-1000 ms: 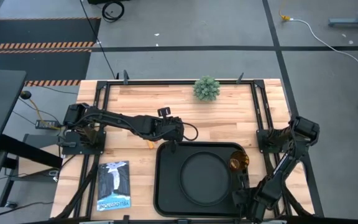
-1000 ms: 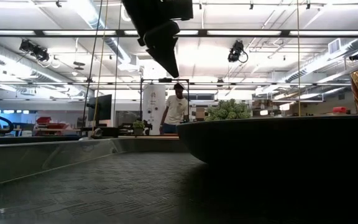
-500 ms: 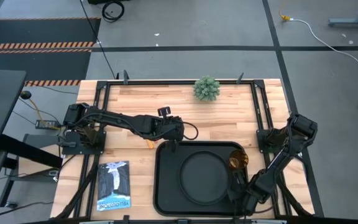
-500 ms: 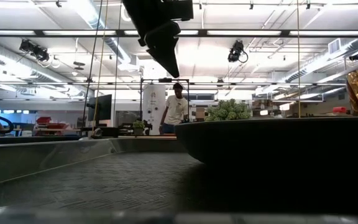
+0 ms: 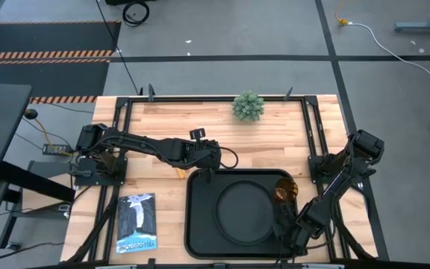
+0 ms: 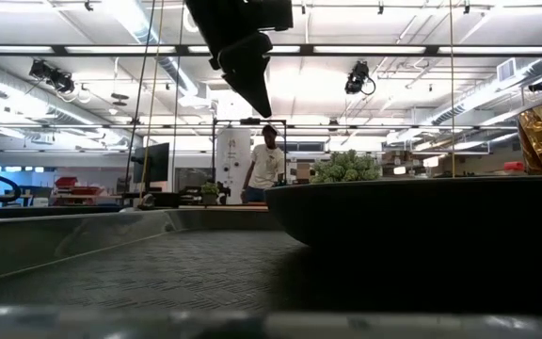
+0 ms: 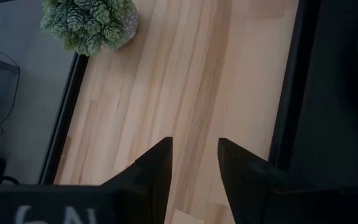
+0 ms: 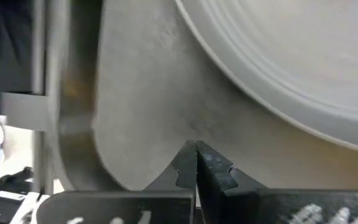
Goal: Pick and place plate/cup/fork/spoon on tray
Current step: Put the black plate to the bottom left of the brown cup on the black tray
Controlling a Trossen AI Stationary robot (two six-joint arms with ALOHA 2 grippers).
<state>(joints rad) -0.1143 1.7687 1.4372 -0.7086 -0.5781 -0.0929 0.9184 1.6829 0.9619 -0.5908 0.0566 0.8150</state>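
Sliding farther over the tray (image 5: 200, 224) since a second ago, the right pincer (image 5: 288, 233) is fully closed, holding nothing. Beside the tray's rim, the left pincer (image 5: 207, 175) is hovering open

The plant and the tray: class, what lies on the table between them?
Nothing: in the high view only bare wood separates the plant from the tray; the left wrist view shows the same.

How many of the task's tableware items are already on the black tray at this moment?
2. The plate lies in the middle of the tray, and the cup stands near its far right corner. No fork or spoon shows on it; the right arm may hide one.
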